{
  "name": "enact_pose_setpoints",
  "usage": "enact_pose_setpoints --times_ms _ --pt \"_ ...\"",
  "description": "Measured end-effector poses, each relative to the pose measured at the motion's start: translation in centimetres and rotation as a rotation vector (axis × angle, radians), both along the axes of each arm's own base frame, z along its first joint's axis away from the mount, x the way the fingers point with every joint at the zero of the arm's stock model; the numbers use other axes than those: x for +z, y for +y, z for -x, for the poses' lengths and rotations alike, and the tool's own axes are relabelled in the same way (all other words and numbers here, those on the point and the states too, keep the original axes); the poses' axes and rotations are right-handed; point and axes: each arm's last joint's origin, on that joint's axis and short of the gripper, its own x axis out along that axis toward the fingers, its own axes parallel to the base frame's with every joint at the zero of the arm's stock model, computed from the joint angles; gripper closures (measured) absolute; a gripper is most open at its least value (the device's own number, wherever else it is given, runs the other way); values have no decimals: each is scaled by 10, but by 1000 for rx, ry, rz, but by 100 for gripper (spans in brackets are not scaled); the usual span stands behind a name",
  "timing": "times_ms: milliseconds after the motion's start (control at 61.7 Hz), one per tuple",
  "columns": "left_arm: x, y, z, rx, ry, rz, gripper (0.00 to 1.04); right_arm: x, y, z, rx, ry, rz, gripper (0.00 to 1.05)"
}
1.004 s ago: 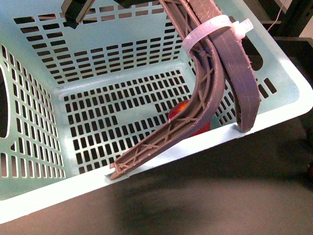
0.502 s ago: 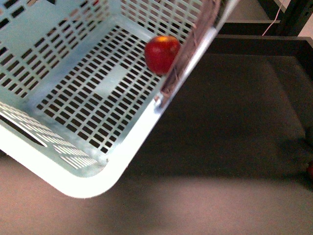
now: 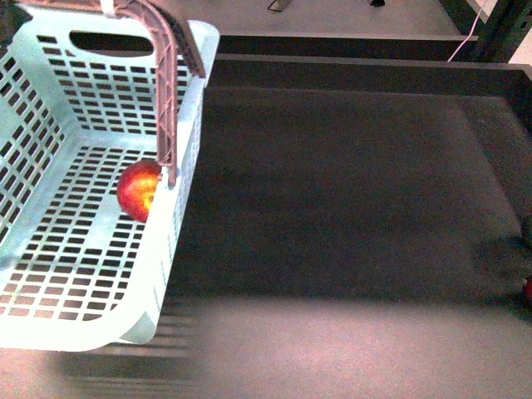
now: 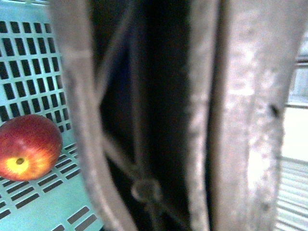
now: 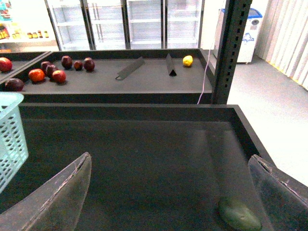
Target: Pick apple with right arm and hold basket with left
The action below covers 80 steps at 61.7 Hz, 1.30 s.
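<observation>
The mint-green basket (image 3: 50, 249) hangs tilted at the left of the front view, its brown handles (image 3: 170, 91) rising to the top edge. The red apple (image 3: 140, 189) lies inside it, against the right side wall. In the left wrist view the brown handles (image 4: 231, 120) fill the frame very close, with the apple (image 4: 28, 147) on the slotted floor (image 4: 29, 62) beside them. My left gripper is shut on the basket's handles; its fingers do not show. My right gripper (image 5: 173, 192) is open and empty over the dark shelf, and the basket's corner (image 5: 10, 130) shows far to one side.
A dark shelf tray (image 3: 349, 191) with a raised back rim lies in front. A green fruit (image 5: 239, 215) lies on it near one right fingertip. Behind stands another shelf with several dark red fruits (image 5: 53, 70), a yellow fruit (image 5: 187, 60) and a black upright post (image 5: 231, 53).
The basket has swung from filling the front view to its left side. The apple still lies inside it against the side wall.
</observation>
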Motion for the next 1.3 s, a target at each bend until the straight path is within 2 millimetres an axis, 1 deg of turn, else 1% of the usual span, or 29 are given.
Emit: enact_pose_setpoints --times_ms 97,227,437,567,778,907,923,1021,1053,1069,1085,1150,1166,1199,1215,1296 --pt "-16 14 -3 46 37 6 91 0 0 0 0 0 0 9" --pt "-29 24 -6 64 64 8 91 0 0 0 0 0 0 9" --pt "-47 29 -11 28 93 39 91 0 0 0 0 0 0 9" --pt "-63 32 -11 -11 117 48 91 0 0 0 0 0 0 9" --pt "-70 35 -7 -16 133 52 91 0 0 0 0 0 0 9" --pt "-70 35 -5 -17 134 54 90 0 0 0 0 0 0 9" --pt "-70 35 -5 -19 134 53 88 0 0 0 0 0 0 9" --pt "-69 36 -4 -19 134 48 72 0 0 0 0 0 0 9" --pt "-68 36 -3 -17 132 47 69 0 0 0 0 0 0 9" --pt "-67 36 -2 -15 131 47 65 0 0 0 0 0 0 9" --pt "-63 36 -1 -11 123 47 60 0 0 0 0 0 0 9" --pt "-45 35 3 -5 78 46 45 0 0 0 0 0 0 9" --pt "-37 35 6 -7 64 46 40 0 0 0 0 0 0 9" --pt "-28 33 11 -10 52 45 33 0 0 0 0 0 0 9" --pt "-22 32 15 -13 47 44 28 0 0 0 0 0 0 9" --pt "-5 30 32 -13 37 41 12 0 0 0 0 0 0 9"
